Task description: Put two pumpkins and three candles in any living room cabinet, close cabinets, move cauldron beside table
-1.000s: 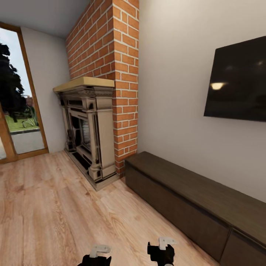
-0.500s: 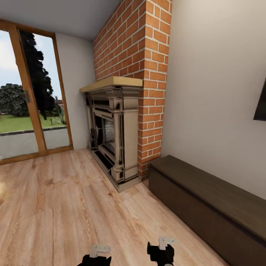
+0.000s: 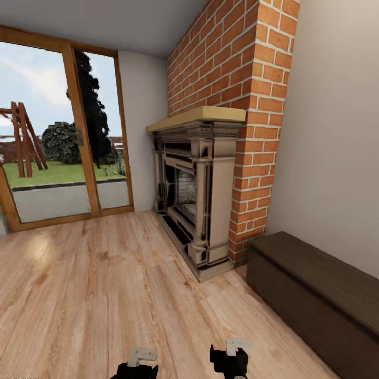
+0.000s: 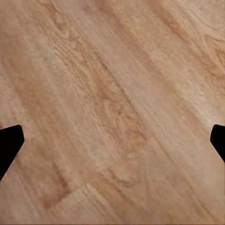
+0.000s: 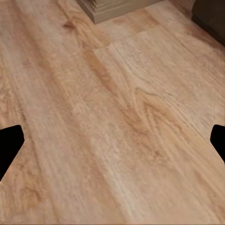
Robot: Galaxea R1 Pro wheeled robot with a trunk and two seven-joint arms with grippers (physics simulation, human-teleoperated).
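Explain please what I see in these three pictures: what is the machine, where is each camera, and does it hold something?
This is a simulated wheeled robot with two arms. The large picture comes from a camera on its head, looking forward and down. It shows a wooden floor, a brick fireplace, a glass door to a garden, and a long dark-brown cabinet along the wall at right, its fronts shut. At the bottom edge are the left gripper and right gripper. The two small pictures come from cameras on the wrists, looking down at the floor between dark fingertips. The jaws stand apart and hold nothing.
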